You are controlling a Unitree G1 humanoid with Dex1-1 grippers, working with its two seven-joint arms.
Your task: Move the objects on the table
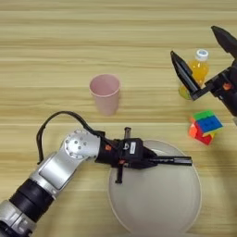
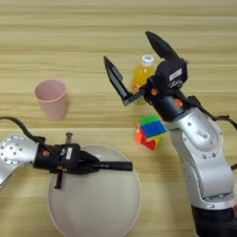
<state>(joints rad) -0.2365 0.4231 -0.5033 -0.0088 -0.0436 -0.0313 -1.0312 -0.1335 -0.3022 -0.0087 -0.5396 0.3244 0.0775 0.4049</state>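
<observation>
Left claw (image 1: pixel 152 161) at lower centre grips the pen (image 1: pixel 173 160) over the plate (image 1: pixel 157 203). Right claw (image 2: pixel 136 62), upper right, spread wide high above the table, not touching. Cup (image 1: pixel 105 93) upright, centre left on counter (image 1: pixel 55 46). Colour cube (image 2: pixel 151 131) below bottle.

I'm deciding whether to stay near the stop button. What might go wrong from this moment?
The right gripper, jaws wide open high above the table, not around the small orange-juice bottle with white cap, would close on empty air. The left gripper holds the slim black pen over the large round beige plate; released, the pen may roll.
</observation>
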